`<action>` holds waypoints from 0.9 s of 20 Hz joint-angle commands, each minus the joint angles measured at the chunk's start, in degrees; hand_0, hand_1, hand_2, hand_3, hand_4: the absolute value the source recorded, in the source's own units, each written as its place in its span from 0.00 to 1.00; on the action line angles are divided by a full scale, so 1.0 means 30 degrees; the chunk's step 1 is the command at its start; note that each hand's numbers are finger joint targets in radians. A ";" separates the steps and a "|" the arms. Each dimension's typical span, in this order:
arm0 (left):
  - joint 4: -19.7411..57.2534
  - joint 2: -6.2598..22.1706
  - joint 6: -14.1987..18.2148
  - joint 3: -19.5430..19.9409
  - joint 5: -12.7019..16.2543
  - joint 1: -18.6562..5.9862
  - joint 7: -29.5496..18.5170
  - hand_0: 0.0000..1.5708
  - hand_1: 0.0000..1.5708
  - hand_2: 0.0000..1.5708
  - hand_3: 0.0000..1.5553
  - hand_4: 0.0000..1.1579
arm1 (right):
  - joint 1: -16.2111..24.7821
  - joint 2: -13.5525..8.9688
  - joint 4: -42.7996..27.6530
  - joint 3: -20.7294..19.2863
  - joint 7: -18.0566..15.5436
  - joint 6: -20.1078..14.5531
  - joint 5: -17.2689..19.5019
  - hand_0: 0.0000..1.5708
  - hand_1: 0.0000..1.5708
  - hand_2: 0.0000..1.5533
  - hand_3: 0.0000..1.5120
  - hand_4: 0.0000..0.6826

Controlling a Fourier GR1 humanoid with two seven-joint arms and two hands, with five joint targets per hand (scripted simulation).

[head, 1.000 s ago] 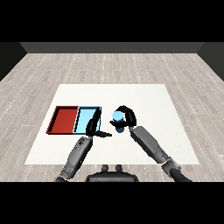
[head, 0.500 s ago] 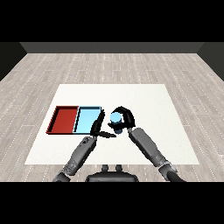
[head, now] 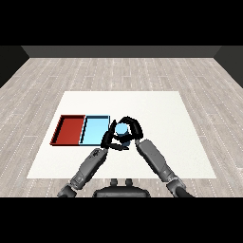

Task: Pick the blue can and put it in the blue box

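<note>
Evenly and brightly lit from above, with no visible lamp; no glare on the white tabletop [head: 156,114], only flat, matte brightness; soft, faint shading beneath the forearms and along the inner walls of the red tray [head: 70,129] and light blue tray [head: 95,129]; darker toward the far wall; straight lines undistorted at the edges.
</note>
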 commanded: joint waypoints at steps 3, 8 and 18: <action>0.0289 -0.0001 -0.0050 -0.0358 -0.0098 0.0206 -0.0646 0.00 0.00 0.00 0.00 0.00 | 0.0418 0.0606 0.0919 -0.0595 -0.1203 0.0853 0.1039 0.89 0.89 0.92 0.92 0.95; 0.1169 -0.0001 0.0374 -0.0462 0.0324 -0.0411 -0.0618 0.00 0.00 0.00 0.00 0.00 | 0.0539 0.0599 -0.1314 0.0328 0.1329 0.0231 0.1249 0.91 0.91 0.92 0.92 0.91; 0.2407 0.0150 0.2913 -0.1249 -0.1790 -0.2250 -0.0140 0.17 0.17 0.33 0.00 0.49 | -0.0684 0.0631 0.0080 0.2899 0.0442 -0.1020 0.0380 0.81 0.81 0.91 0.92 0.90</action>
